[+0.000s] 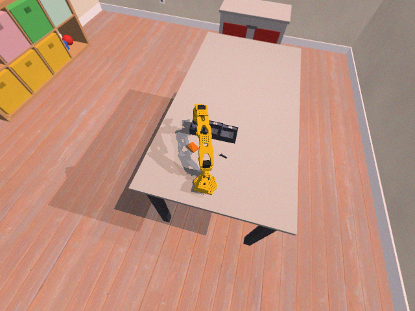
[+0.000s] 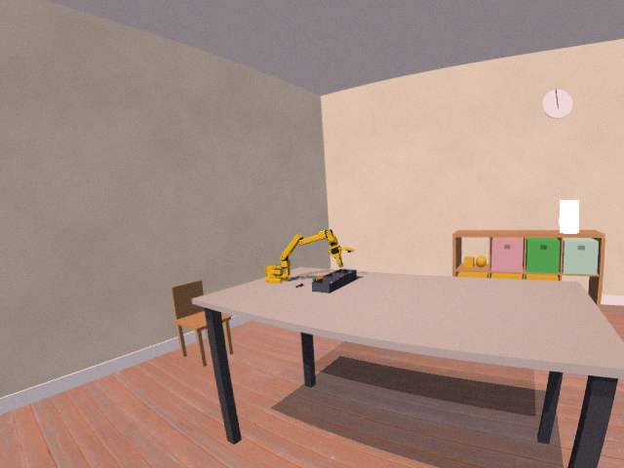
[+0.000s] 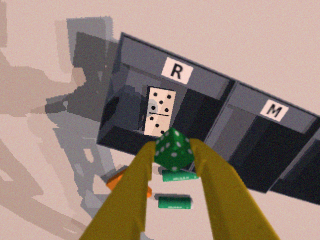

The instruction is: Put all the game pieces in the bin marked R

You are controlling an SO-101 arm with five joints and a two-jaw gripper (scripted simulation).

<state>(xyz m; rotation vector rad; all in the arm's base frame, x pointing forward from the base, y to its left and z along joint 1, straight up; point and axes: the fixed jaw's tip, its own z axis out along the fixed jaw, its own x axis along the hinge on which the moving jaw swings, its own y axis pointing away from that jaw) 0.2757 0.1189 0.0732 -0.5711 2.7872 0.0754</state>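
The end effector is clamped narrowly on a green die, which hangs above the near wall of the bin marked R, where a domino already lies. To do this well, I judge the die should go a little further over that wall, toward the domino, before it is dropped. On the bench, just outside the bin's near wall, lie two green bars and an orange block; the M bin adjoins.
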